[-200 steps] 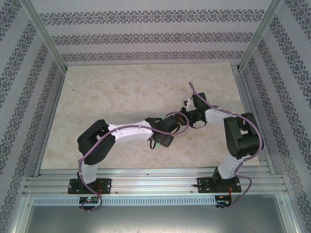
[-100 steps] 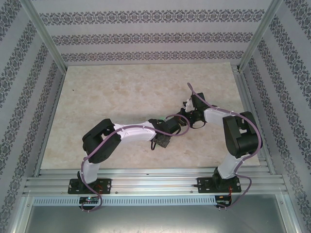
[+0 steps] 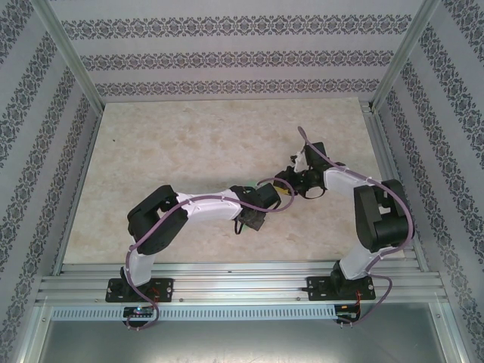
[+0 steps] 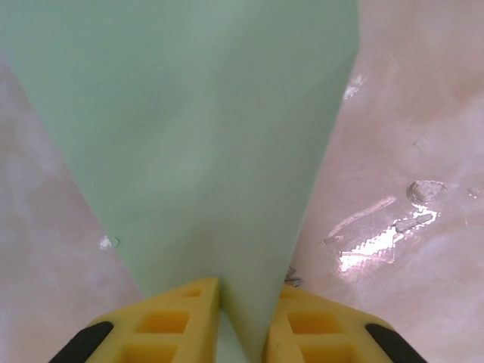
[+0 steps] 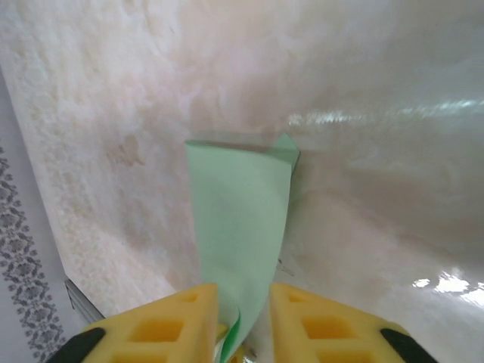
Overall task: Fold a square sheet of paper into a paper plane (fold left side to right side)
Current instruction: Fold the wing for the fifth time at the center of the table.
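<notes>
The paper plane (image 4: 204, 136) is a folded piece of light green paper that narrows to a point. In the left wrist view it fans out wide above my left gripper (image 4: 242, 321), whose yellow fingers (image 4: 178, 321) are closing on its narrow end. In the right wrist view a slim strip of the same paper (image 5: 242, 219) runs up from my right gripper (image 5: 243, 325), which is opening around it; its far end is folded over. In the top view the left gripper (image 3: 278, 190) and right gripper (image 3: 291, 184) meet tip to tip at mid-table, and the arms hide almost all of the paper.
The beige marbled table (image 3: 189, 144) lies open to the left of and behind the arms. Patterned walls and metal posts (image 3: 72, 60) box it in. A metal rail (image 3: 242, 280) runs along the near edge.
Both arms have shifted a little to the right. The right wrist has moved slightly outward.
</notes>
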Motion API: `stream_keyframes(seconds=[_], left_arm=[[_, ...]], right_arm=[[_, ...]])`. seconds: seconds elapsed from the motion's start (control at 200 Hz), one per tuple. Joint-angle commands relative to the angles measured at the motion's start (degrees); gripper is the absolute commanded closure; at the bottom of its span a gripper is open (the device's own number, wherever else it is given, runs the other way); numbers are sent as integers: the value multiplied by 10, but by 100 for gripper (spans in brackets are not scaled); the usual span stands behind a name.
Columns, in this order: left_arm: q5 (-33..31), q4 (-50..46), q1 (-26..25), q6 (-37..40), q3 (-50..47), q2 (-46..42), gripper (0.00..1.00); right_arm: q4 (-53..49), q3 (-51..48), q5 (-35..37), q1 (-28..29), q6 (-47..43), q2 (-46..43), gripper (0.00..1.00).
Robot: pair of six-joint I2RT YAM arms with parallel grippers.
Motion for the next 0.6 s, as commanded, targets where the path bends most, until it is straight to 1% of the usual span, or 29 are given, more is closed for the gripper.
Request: stream_keyframes(seconds=[0.0, 0.13, 0.3, 0.485, 0.595], left_arm=[[42, 47, 12, -23, -27, -25, 81], [85, 96, 35, -35, -62, -51, 84], [156, 184, 69, -58, -124, -92, 86], [240, 262, 110, -77, -171, -110, 89], [274, 287, 126, -83, -182, -111, 89]], right_arm=[[-13, -18, 17, -15, -26, -47, 68], [-9, -44, 16, -19, -34, -67, 67], [41, -95, -15, -18, -25, -89, 66], [79, -138, -27, -2, -18, -126, 56], [106, -154, -15, 19, 1, -130, 53]])
